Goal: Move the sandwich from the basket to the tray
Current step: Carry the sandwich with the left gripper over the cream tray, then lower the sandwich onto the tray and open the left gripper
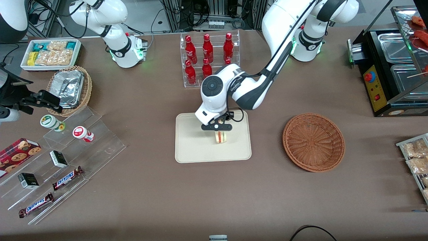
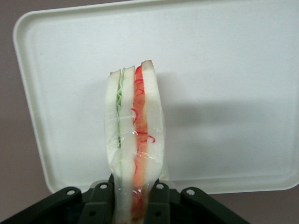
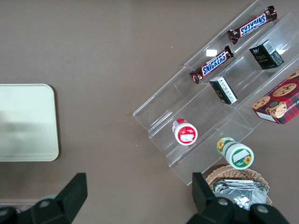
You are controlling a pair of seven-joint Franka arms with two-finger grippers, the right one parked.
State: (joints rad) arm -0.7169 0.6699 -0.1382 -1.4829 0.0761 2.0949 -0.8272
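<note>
My claw (image 1: pixel 219 131) is above the tray (image 1: pixel 190 147), and its two fingers (image 2: pixel 103 203) are clamped on the sandwich (image 2: pixel 134 140), one finger on each bread side. The sandwich stands on its edge with the red and green filling toward my wrist camera, and I cannot tell if it already touches the tray. The basket (image 1: pixel 313 142) lies on the brown surface (image 1: pixel 150 201) beside the tray, toward my arm's end, with nothing in it.
</note>
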